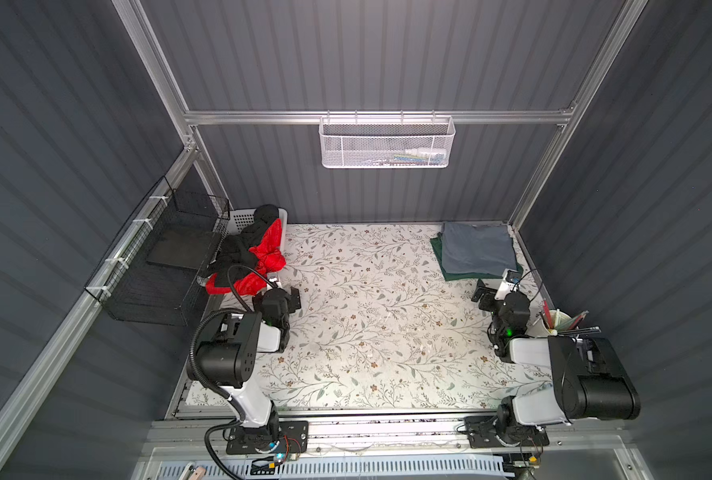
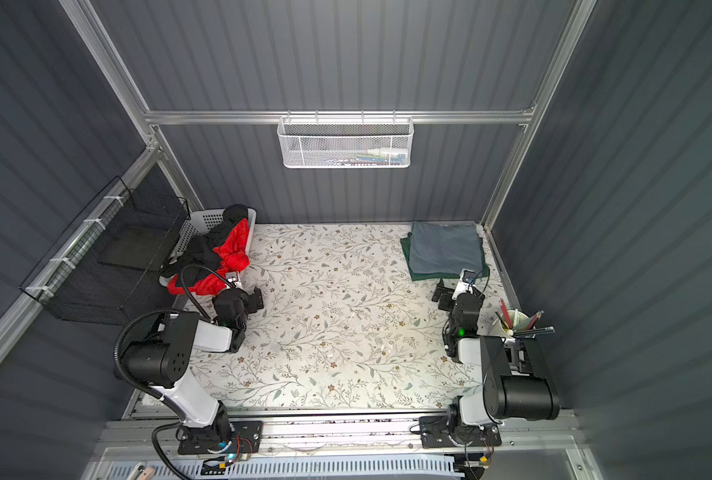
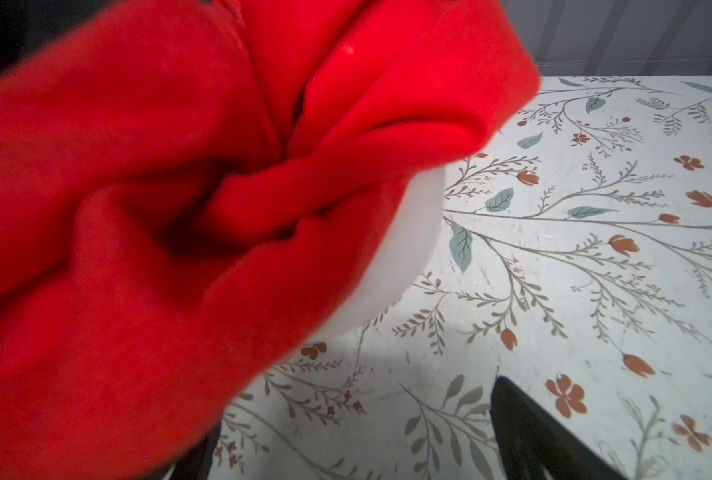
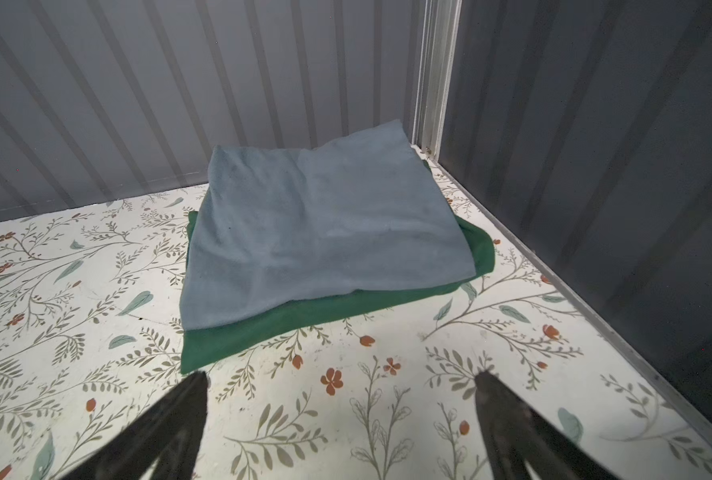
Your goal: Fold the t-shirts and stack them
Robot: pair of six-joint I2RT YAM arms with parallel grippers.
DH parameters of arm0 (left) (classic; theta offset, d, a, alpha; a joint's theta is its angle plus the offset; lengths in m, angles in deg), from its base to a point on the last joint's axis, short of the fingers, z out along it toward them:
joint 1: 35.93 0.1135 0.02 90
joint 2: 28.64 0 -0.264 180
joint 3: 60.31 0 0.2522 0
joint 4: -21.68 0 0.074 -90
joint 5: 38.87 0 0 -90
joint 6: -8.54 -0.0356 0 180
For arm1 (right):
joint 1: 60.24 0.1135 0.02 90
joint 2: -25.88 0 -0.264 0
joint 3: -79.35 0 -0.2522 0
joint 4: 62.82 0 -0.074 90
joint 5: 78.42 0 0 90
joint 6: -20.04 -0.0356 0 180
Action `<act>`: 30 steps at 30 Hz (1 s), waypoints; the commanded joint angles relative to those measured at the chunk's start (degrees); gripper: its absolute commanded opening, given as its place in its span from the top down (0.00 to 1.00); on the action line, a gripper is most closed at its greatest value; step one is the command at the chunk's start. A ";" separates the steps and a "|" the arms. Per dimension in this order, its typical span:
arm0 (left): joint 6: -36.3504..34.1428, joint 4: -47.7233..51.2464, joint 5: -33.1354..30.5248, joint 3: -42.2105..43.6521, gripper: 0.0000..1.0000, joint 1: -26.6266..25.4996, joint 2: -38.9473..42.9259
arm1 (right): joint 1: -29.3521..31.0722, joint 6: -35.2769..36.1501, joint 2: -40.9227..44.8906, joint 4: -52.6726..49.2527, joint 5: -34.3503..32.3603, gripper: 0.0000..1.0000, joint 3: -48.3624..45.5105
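A bright red t-shirt and a black t-shirt spill crumpled out of a white perforated basket at the table's back left. In the left wrist view the red t-shirt fills most of the picture, draped over the basket's wall. My left gripper is open and empty, right beside that red cloth. At the back right a slate blue-grey t-shirt lies folded on a folded dark green t-shirt. My right gripper is open and empty just in front of this stack.
The floral table runs between the two arms. A white mesh basket hangs on the back rail. A black wire rack is fixed to the left wall. A cup of pencils stands by the right arm.
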 commanded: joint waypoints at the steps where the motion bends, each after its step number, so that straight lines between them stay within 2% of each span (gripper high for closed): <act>1: 0.72 -1.37 -0.85 0.51 0.00 -0.31 -0.16 | 0.30 0.07 -0.11 1.37 -0.59 0.01 -0.53; 30: 0.74 -0.94 -0.64 0.33 0.00 -0.30 -0.15 | 0.31 0.07 -0.06 1.28 -0.64 0.01 -0.51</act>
